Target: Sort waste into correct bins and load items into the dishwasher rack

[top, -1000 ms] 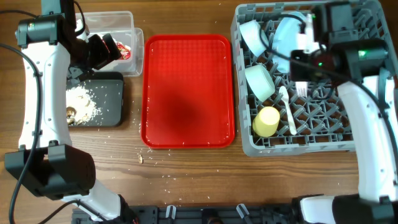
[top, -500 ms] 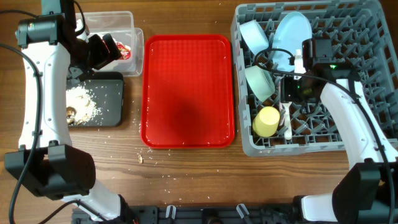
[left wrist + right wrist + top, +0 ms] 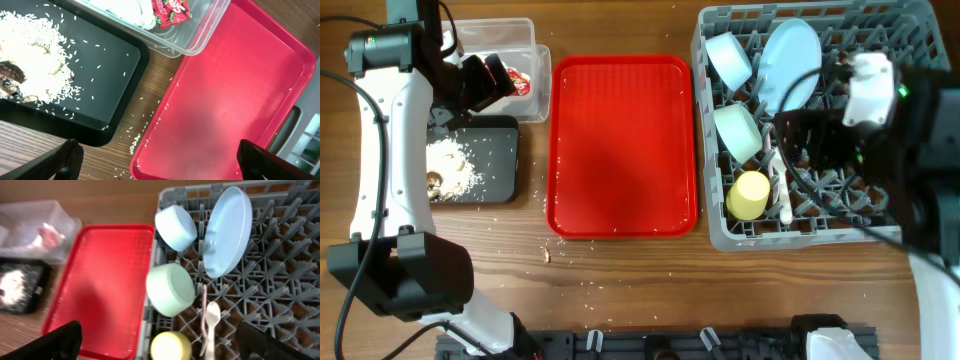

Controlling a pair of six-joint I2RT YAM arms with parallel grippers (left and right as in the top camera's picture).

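Note:
The grey dishwasher rack [image 3: 800, 238] holds an upright pale blue plate [image 3: 790, 62], a blue bowl [image 3: 728, 58], a green bowl [image 3: 738, 130], a yellow cup [image 3: 750, 195] and a white spoon [image 3: 782, 190]. My right gripper [image 3: 820, 140] hangs high above the rack, open and empty. In its wrist view [image 3: 165, 347] a thin pale handle [image 3: 203, 312] lies next to the spoon [image 3: 212, 322]. My left gripper [image 3: 485, 80] hovers open over the clear tub [image 3: 535, 60], which holds the red-and-white wrapper [image 3: 520, 82]. Food scraps [image 3: 452, 165] lie in the black tray [image 3: 500, 160].
A red serving tray [image 3: 620, 145] sits between the bins and the rack. Rice-like crumbs [image 3: 580, 285] are scattered on the wooden table in front of it. The left wrist view shows the tub corner [image 3: 200, 42], black tray [image 3: 105, 75] and red tray [image 3: 225, 115] close together.
My right gripper has gone from shut to open and has risen up off the rack. The left arm has stayed where it was.

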